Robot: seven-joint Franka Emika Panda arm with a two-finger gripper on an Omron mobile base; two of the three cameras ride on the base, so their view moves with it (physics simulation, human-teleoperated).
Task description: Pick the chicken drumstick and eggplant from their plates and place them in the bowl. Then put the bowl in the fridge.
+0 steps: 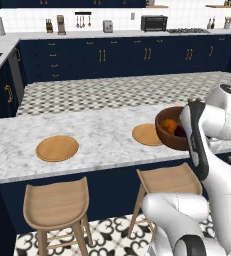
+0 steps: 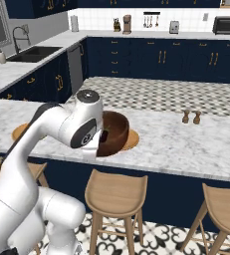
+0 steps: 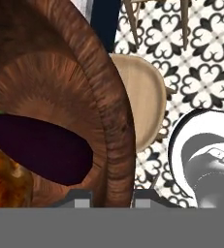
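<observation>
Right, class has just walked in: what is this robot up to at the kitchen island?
The white arm has its pincer clamped on the rim of the bowl, one fingertip each side of the wall. The eggplant and chicken drumstick already lie inside. Both plates sit bare on the marble counter. The bowl appears tilted and lifted off the counter.

- The bowl (image 1: 168,131) sits at the near edge of the counter (image 1: 102,140), partly over one plate (image 1: 146,134).
- The eggplant (image 3: 40,147) and chicken drumstick (image 3: 4,181) lie side by side in the bowl.
- The second plate (image 1: 57,148) lies well apart to the left.
- Stools (image 1: 57,205) stand on the floor before the counter.
- Two shakers (image 2: 191,117) stand far right of the bowl.
</observation>
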